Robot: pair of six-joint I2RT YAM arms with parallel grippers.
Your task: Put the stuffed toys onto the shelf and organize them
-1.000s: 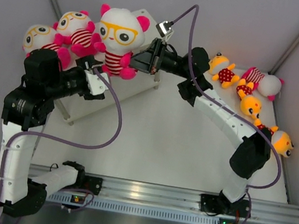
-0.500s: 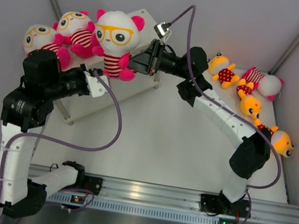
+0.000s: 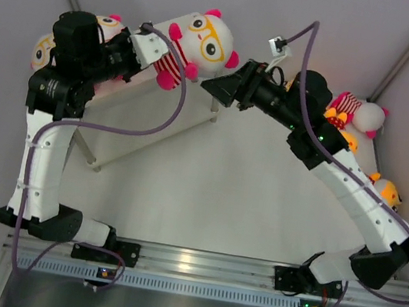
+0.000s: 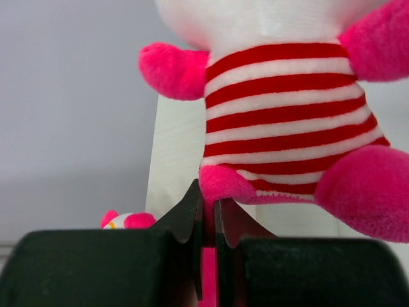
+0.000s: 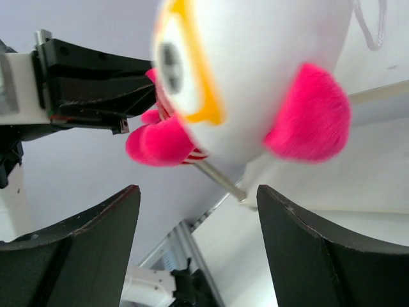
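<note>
Doll [image 3: 203,40], white head, yellow glasses, striped shirt, is up at the far right end of the shelf [image 3: 166,108]. It is tilted, with its head leaning right. Left claw [image 4: 208,217] is clamped on one pink foot, the plush pinched flat between the jaws. In the left wrist view the striped body sits just above the claw with the shelf board behind it. Cannot tell if the doll's bottom touches the board.

Right claw [image 3: 216,87] is wide open and grips nothing. Its fingers [image 5: 83,249] are spread below the doll's head, just beside it, with no contact seen. A thin metal shelf leg runs between head and claw in the right wrist view.

Second doll [image 3: 42,50] and third doll [image 3: 110,23], same kind, are on the left part of the shelf, mostly hidden by the left arm.

Fourth doll [image 3: 363,112], also striped, lies on the bench [image 3: 246,183] at the far right corner, well apart from the shelf. Yellow doll [image 3: 387,192] lies near the right bench edge, half behind the right arm. A bit more yellow plush shows between those two; too hidden to say more.
</note>
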